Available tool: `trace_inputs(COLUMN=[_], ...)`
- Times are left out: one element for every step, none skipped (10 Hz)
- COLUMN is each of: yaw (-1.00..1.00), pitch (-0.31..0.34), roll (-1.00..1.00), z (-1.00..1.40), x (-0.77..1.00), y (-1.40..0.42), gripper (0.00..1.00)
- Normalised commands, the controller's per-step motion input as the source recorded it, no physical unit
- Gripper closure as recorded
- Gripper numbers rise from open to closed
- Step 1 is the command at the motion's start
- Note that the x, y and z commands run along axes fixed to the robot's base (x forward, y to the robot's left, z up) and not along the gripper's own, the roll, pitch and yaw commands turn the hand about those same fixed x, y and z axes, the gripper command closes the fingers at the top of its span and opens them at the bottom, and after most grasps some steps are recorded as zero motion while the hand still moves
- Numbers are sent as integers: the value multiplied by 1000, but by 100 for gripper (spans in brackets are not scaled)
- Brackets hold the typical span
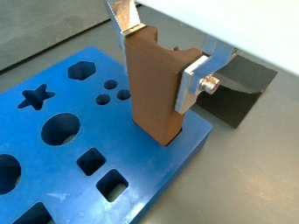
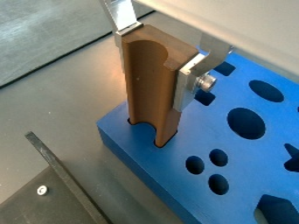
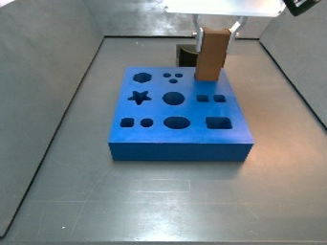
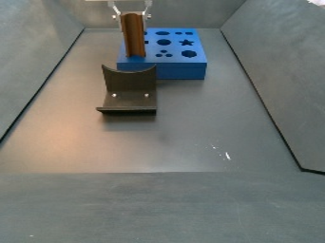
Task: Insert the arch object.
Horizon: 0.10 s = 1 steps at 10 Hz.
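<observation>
The arch object (image 2: pixel 146 87) is a tall brown piece with a half-round groove down one face, so its end is arch-shaped. It stands upright in both wrist views (image 1: pixel 155 87). My gripper (image 2: pixel 158 54) is shut on its upper part, one silver finger on each side (image 1: pixel 158 57). Its lower end sits in a hole at the corner of the blue board (image 2: pixel 135 144) with shaped holes. Both side views show the piece (image 3: pixel 212 55) (image 4: pixel 131 38) upright at the board's edge (image 3: pixel 179 146) under the gripper (image 3: pixel 217 29). How deep it sits is hidden.
The dark fixture (image 4: pixel 127 90) stands on the grey floor right beside that board corner (image 1: pixel 239 92) (image 3: pixel 188 53). Other holes in the board (image 1: pixel 76 101), among them a star, circles, squares and a hexagon, are empty. Sloping grey walls enclose the floor.
</observation>
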Motion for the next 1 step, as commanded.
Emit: trace_inputs(yaw=[0], pitch=[0], roll=[0], z=[0], x=[0], y=[0], gripper=[100])
